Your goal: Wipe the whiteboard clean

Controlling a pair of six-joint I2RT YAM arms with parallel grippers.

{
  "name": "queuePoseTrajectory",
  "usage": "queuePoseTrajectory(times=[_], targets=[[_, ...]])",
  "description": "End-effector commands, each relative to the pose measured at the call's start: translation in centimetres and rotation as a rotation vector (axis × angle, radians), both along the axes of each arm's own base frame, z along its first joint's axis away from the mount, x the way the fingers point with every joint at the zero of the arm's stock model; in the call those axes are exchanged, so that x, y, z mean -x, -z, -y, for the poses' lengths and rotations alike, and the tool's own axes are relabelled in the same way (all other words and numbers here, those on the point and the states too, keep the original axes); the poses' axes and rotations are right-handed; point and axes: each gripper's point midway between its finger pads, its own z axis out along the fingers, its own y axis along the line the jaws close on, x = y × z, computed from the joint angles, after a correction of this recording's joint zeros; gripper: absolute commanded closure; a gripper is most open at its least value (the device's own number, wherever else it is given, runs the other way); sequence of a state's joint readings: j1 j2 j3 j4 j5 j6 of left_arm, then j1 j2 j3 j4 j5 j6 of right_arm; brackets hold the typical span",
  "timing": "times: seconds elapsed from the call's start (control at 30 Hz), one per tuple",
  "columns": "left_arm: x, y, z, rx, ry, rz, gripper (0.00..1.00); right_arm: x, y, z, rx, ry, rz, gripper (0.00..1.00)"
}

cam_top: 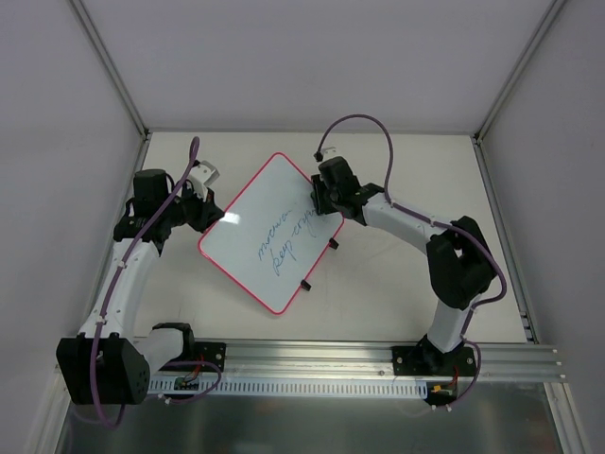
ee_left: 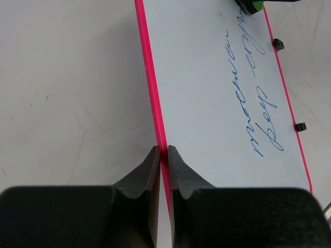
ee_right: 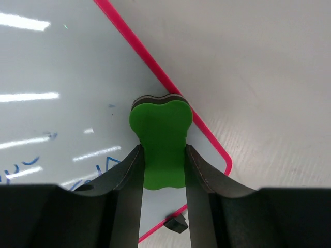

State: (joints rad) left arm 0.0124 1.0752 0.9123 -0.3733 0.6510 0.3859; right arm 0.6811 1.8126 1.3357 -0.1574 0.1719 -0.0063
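Whiteboard (cam_top: 248,232) is held tilted at mid-table (cam_top: 397,284), turned diagonally, its long axis running from near-left to far-right, blue writing along it and two black clips (cam_top: 333,244) on the near-right edge. Left gripper (ee_left: 162,151) pinches the left rim. Right gripper (ee_right: 163,150) clamps a green eraser (ee_right: 161,121) at the far-right corner.

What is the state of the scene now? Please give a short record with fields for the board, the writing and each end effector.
whiteboard: held tilted, turned diagonally, pink-red rim
writing: blue handwriting, partly erased
clips: two, black, on one long edge
left end effector: shut on the whiteboard's rim
right end effector: shut on the green eraser
eraser position: on the board, near a corner
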Motion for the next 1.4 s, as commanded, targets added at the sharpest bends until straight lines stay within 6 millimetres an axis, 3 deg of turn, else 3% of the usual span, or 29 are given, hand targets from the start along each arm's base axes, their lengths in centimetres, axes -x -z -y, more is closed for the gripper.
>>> queuePoseTrajectory(times=[0.0, 0.13, 0.23, 0.33, 0.4, 0.5, 0.6, 0.73, 0.97, 1.1, 1.2, 1.37], targets=[[-0.8, -1.3, 0.6, 0.007, 0.041, 0.042, 1.00, 0.7, -2.5, -1.4, -0.062, -0.059, 0.063, 1.00], [-1.0, -1.2, 0.7, 0.014, 0.040, 0.032, 1.00, 2.6, -2.3, -4.3, -0.059, -0.175, 0.078, 1.00], [-1.0, -1.1, 0.7, 0.014, 0.036, 0.028, 1.00, 4.9, -2.8, -7.6, -0.077, -0.297, 0.086, 1.00], [-0.6, -1.4, 1.6, 0.017, 0.064, 0.034, 1.00, 8.1, -2.8, -10.9, -0.104, -0.410, 0.069, 1.00], [-0.6, -1.5, 1.6, 0.019, 0.064, 0.036, 1.00, 11.3, -2.8, -13.3, -0.132, -0.511, 0.041, 1.00], [-0.6, -1.7, 1.7, 0.021, 0.066, 0.039, 1.00, 14.8, -2.2, -15.5, -0.136, -0.600, 0.018, 1.00], [-0.4, -1.7, 1.8, 0.021, 0.067, 0.041, 1.00, 16.0, -1.7, -16.0, -0.133, -0.614, 0.001, 1.00], [-0.2, -1.8, 1.8, 0.019, 0.073, 0.051, 1.00, 13.5, -1.6, -14.5, -0.062, -0.520, 0.063, 1.00], [0.5, -2.1, 2.2, 0.018, 0.119, 0.083, 1.00, 5.6, -4.4, -9.1, -0.044, -0.248, 0.145, 1.00], [0.8, -1.7, 2.3, 0.019, 0.134, 0.081, 1.00, 2.7, -5.2, -6.6, -0.050, -0.162, 0.160, 1.00], [0.9, -1.6, 2.3, 0.015, 0.140, 0.085, 1.00, 0.9, -4.9, -4.7, -0.058, -0.101, 0.144, 1.00], [1.0, -1.4, 2.4, 0.018, 0.148, 0.078, 1.00, -0.2, -2.4, -2.5, -0.056, -0.027, 0.084, 1.00]])
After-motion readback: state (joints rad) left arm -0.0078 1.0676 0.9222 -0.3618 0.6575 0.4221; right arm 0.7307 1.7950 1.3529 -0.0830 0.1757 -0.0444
